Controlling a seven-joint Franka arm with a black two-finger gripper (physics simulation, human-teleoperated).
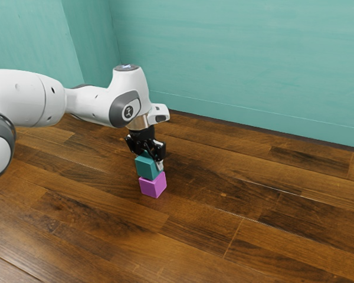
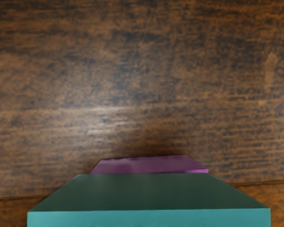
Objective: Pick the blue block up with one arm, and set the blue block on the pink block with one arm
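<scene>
Jaws: we clamp the blue block (image 1: 146, 167).
Blue block: sits on the pink block (image 1: 153, 184), at its 12 o'clock.
Table (image 1: 253, 206): wood.

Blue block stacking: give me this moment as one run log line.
phase: place | gripper: shut on blue block | blue block: atop pink block | release: not yet

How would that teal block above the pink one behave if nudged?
Probably stiff: the teal block shows crisp edges in the end effector. Flat faces suggest sliding, not rolling. It looks offset on the pink block, so a nudge might topple it.
</scene>
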